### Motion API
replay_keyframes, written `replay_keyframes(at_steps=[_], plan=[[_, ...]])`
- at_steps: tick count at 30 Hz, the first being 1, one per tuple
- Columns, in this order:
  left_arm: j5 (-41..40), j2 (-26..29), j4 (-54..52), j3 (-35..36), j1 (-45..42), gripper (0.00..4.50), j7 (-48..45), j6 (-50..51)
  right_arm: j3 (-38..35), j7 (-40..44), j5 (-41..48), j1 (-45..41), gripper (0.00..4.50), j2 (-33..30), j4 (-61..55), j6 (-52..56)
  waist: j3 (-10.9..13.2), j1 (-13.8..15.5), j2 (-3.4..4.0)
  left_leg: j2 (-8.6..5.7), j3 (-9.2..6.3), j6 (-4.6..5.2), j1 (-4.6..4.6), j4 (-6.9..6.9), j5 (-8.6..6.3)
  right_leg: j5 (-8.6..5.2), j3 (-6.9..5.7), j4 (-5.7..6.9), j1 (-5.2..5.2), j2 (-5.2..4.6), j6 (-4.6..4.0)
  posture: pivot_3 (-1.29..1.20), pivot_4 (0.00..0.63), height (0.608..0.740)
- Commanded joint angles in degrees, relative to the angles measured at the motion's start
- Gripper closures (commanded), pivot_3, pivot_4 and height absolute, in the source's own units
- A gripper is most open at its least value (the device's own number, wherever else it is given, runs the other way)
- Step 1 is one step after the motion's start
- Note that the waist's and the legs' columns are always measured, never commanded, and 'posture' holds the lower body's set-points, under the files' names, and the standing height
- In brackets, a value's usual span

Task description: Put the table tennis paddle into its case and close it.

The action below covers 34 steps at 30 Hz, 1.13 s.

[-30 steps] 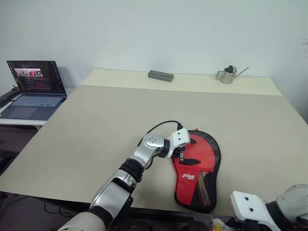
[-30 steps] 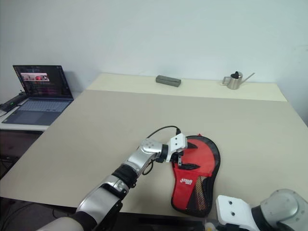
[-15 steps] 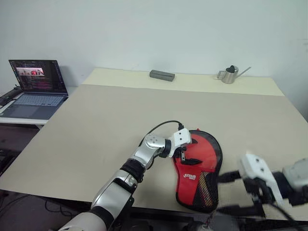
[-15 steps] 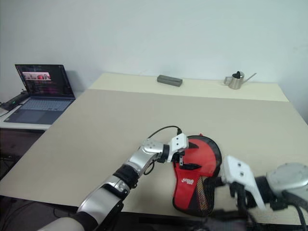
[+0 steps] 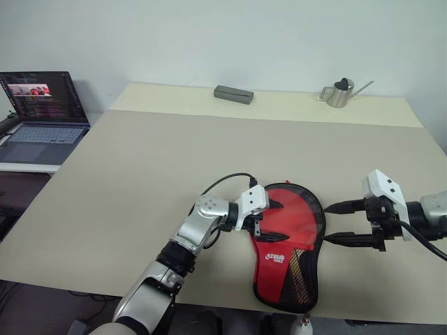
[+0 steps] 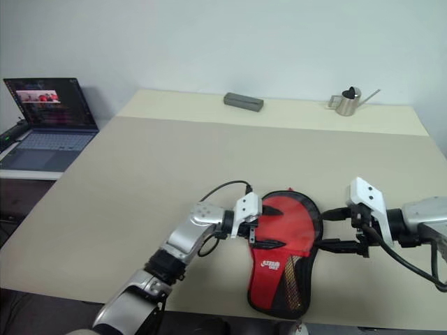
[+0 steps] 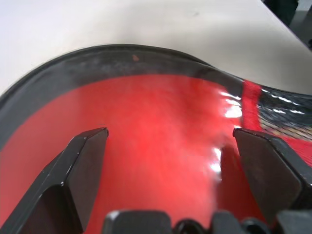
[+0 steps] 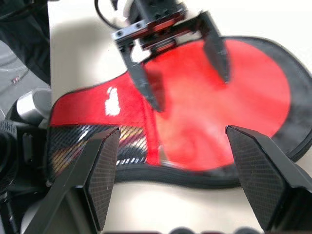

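The case (image 5: 290, 248) lies with its flap down near the front edge of the table (image 5: 140, 167), red outer front up, mesh pocket toward the near end. The paddle (image 6: 288, 223) appears to sit inside; the handle cannot be made out. Insertion judged done; at most zipping remains. Left gripper (image 5: 260, 222) hovers over the case's left edge, fingers spread, holding nothing. Right gripper (image 5: 336, 223) sits just beside the case's right edge, fingers apart, empty. Head views add a laptop (image 5: 38, 112) far left, a grey box (image 5: 232, 94) and a small watering can (image 5: 339, 92) at the far edge. The right wrist view shows both left fingers above the red surface; the left wrist view shows the black rim up close.
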Motion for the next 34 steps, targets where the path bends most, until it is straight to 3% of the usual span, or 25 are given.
replay_keyframes(at_steps=[1, 6, 11, 15, 22, 26, 34], plan=[[-3.0, 3.9, -8.7, 3.2, 0.2, 0.00, -0.7, 4.7, 0.5, 1.6, -1.3, -2.8, 0.75, 0.8, 1.9, -2.2, 0.6, 0.0, 0.00, -0.01, 0.00, 0.00, -0.01, 0.03, 0.00, 0.00, -0.01, 0.02, -0.01, 0.00, 0.00, 0.00, 0.150, 0.740], [-7.8, 9.7, -17.1, 8.3, -1.1, 0.00, -0.7, 11.7, 0.7, 2.2, -2.9, -6.4, 0.75, 2.4, 6.2, -4.0, 1.1, 0.2, -0.03, -0.08, -0.04, -0.07, -0.10, 0.16, 0.05, 0.00, -0.01, 0.18, -0.08, -0.09, 0.00, 0.00, 0.150, 0.740], [-8.6, 15.4, -20.9, 11.9, -0.3, 0.00, 0.4, 12.5, -0.1, 2.6, -4.8, -9.0, 0.75, 3.9, 12.1, -6.8, 1.2, 0.2, -0.03, -0.08, -0.06, -0.16, -0.19, 0.13, 0.09, 0.00, -0.04, 0.20, -0.17, -0.09, 0.00, 0.00, 0.150, 0.740], [-12.2, 20.2, -26.0, 17.2, 3.2, 0.00, 1.0, 15.1, -0.4, 2.6, -5.0, -14.5, 0.75, 5.3, 20.3, -5.5, 1.2, 0.0, 0.01, -0.09, 0.04, -0.28, -0.69, 0.40, 0.17, 0.00, -0.01, 0.65, -0.78, -0.10, 0.00, 0.00, 0.150, 0.740], [-12.0, 22.7, -31.7, 18.6, 6.1, 0.00, 6.4, 17.9, 2.1, 7.6, -12.3, -23.7, 0.75, 5.5, 38.8, -13.4, 1.3, -0.1, 0.17, -0.08, -0.08, -0.27, -0.83, 1.01, 0.18, 0.08, 0.05, 0.95, -0.75, -0.08, -0.07, 0.00, 0.150, 0.740], [-13.0, 23.6, -33.7, 19.1, 7.1, 0.00, 7.4, 18.2, 1.7, 8.5, -14.4, -26.6, 0.75, 5.4, 43.8, -15.3, 1.4, 0.0, 0.18, -0.08, -0.09, -0.26, -0.83, 1.01, 0.19, 0.10, 0.03, 1.00, -0.76, -0.08, -0.09, 0.00, 0.150, 0.740], [-11.8, 22.5, -28.2, 17.5, 5.9, 0.00, 7.7, 14.5, -3.1, 7.7, -11.8, -17.1, 0.75, 3.1, 33.3, -9.7, 1.4, 0.1, 0.19, -0.06, -0.06, -0.26, -0.87, 1.05, 0.19, 0.10, 0.04, 1.03, -0.78, -0.07, -0.10, 0.00, 0.150, 0.740]])
